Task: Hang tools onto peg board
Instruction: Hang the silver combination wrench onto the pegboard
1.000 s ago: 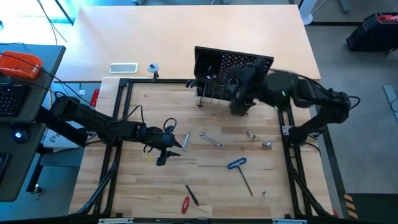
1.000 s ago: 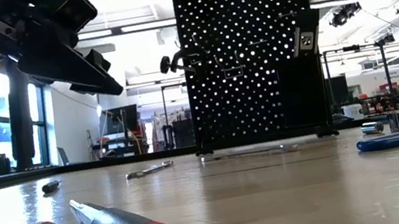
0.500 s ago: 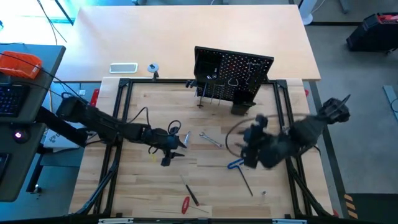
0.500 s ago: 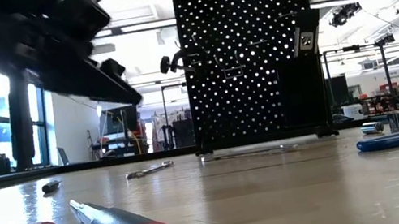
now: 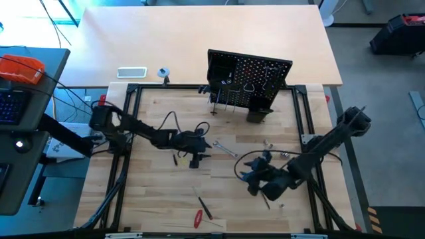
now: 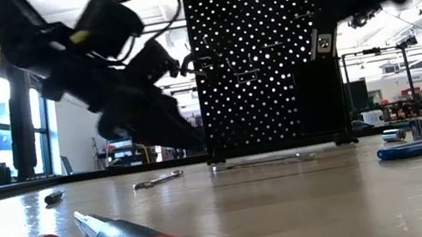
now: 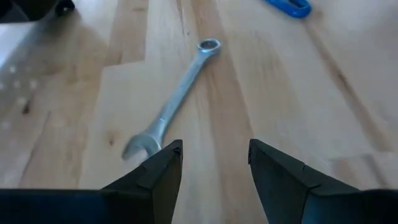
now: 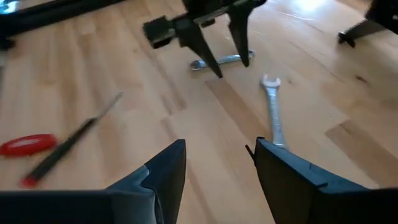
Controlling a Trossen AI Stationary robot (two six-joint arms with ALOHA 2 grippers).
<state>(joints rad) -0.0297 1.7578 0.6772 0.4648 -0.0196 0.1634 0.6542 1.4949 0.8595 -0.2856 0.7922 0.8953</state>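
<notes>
At nine o'clock of centre on the tabletop (image 5: 166, 199), the left hand (image 5: 195, 158) hovers with its fingers spread wide and nothing between them. The silver wrench (image 5: 224, 149) lies flat just at its three o'clock. The peg board (image 5: 249, 83) stands upright at twelve o'clock. At four o'clock the right hand (image 5: 253, 178) hangs wide apart and empty over the blue-handled hex key (image 5: 263, 197).

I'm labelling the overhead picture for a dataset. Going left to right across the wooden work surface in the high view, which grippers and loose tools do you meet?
Left gripper → red-handled screwdriver → silver wrench → right gripper → small metal bits.
</notes>
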